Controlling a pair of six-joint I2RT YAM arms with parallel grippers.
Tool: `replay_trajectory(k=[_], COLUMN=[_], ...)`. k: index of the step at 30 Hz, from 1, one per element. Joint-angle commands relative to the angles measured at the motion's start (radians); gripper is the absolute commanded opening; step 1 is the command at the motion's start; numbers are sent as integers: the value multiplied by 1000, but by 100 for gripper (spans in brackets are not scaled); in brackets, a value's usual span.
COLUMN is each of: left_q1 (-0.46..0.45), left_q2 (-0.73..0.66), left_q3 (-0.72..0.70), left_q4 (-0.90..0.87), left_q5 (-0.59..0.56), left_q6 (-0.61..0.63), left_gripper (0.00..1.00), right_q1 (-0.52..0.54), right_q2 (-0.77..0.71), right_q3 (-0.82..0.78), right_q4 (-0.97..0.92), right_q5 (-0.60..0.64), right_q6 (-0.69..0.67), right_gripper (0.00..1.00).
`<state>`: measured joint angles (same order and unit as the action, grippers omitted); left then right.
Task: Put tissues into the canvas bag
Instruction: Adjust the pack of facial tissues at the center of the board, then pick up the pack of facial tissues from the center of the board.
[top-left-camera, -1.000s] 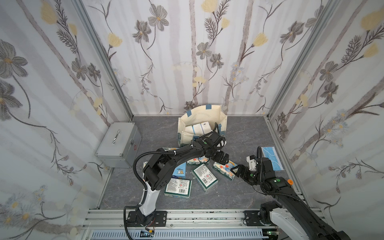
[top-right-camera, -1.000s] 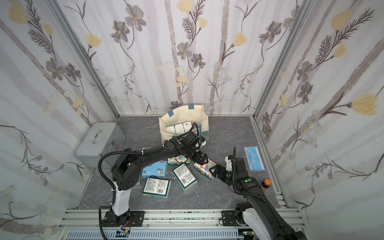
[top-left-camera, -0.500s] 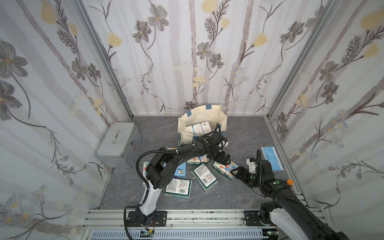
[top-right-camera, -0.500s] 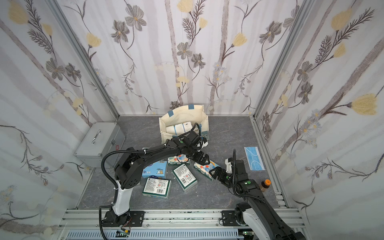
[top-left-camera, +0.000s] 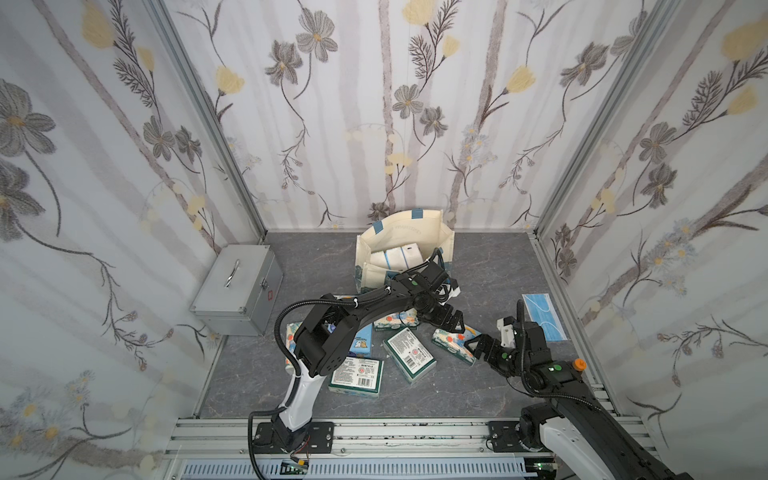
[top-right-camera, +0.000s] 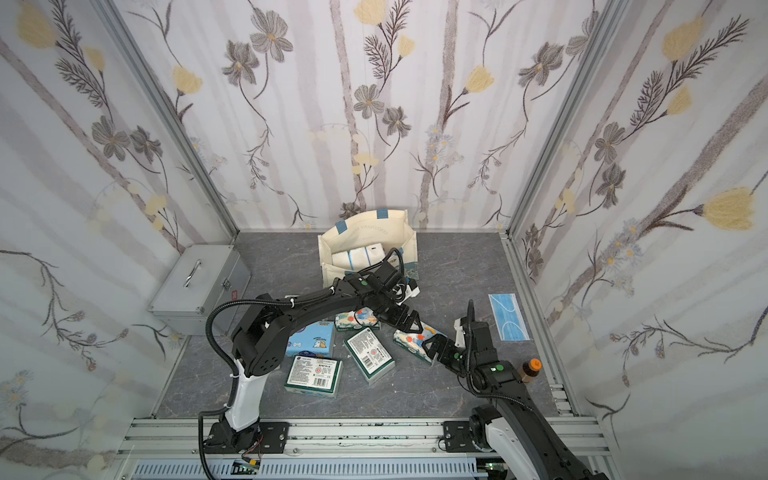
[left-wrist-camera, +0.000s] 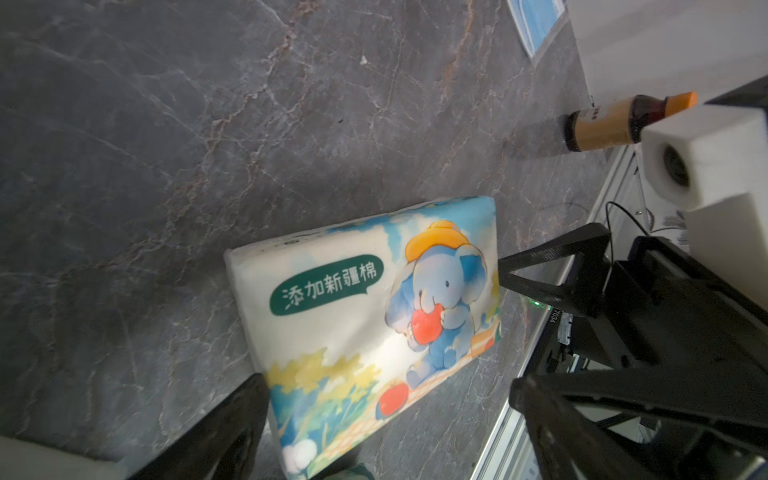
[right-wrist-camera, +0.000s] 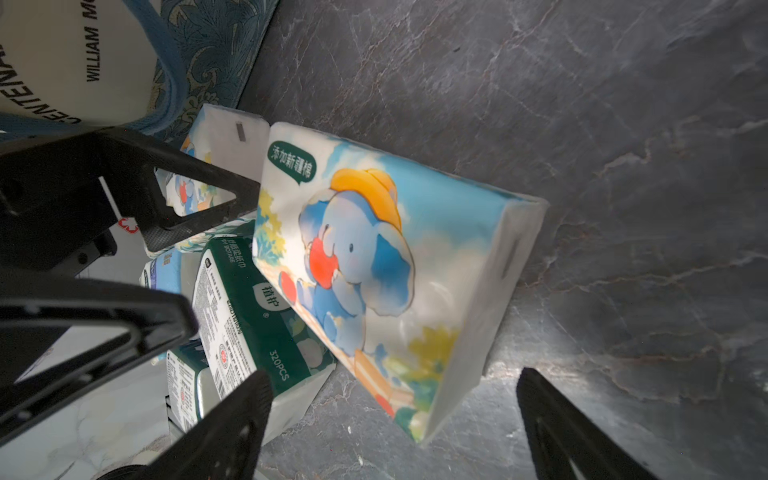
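An elephant-print tissue pack (top-left-camera: 451, 340) (top-right-camera: 409, 338) lies tilted on the grey floor, a little apart from a green-edged pack (right-wrist-camera: 249, 299). My left gripper (top-left-camera: 451, 323) (left-wrist-camera: 382, 419) hangs open over the pack's far end, one finger (left-wrist-camera: 232, 428) against its side. My right gripper (top-left-camera: 473, 345) (right-wrist-camera: 390, 424) stands open at the pack's near end (right-wrist-camera: 465, 332), not touching it. More tissue packs (top-left-camera: 357, 376) lie under the left arm. The canvas bag (top-left-camera: 419, 222) (top-right-camera: 399, 224) stands at the back wall with white packs (top-left-camera: 395, 257) inside.
A grey metal case (top-left-camera: 237, 286) sits at the left wall. A blue face mask (top-left-camera: 542, 316) lies flat by the right wall. A brown bottle with an orange cap (top-right-camera: 531, 368) (left-wrist-camera: 615, 129) stands beside the right arm.
My left gripper has moved slightly nearer and to the right and still hangs over the elephant pack. The right gripper has shifted slightly toward the near side.
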<state>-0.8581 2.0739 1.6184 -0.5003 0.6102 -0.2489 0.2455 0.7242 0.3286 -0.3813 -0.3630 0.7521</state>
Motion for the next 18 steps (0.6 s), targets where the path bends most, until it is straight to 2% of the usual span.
replay_trajectory(k=[1, 11, 15, 18], left_q1=[10, -9, -13, -11], left_q2=[-29, 12, 30, 50], left_q3=[-7, 121, 134, 150], left_q4=[39, -250, -271, -281], left_q5=[38, -286, -289, -241], left_q6=[-19, 141, 159, 175], left_gripper=[95, 85, 80, 79], right_q1=[-1, -1, 0, 0], right_q2=[-25, -150, -176, -171], right_q3=[-3, -52, -80, -79], right_q4=[-45, -20, 12, 2], right_q5=[61, 51, 38, 27], right_q6=[18, 63, 79, 64], right_gripper=[93, 96, 96, 97])
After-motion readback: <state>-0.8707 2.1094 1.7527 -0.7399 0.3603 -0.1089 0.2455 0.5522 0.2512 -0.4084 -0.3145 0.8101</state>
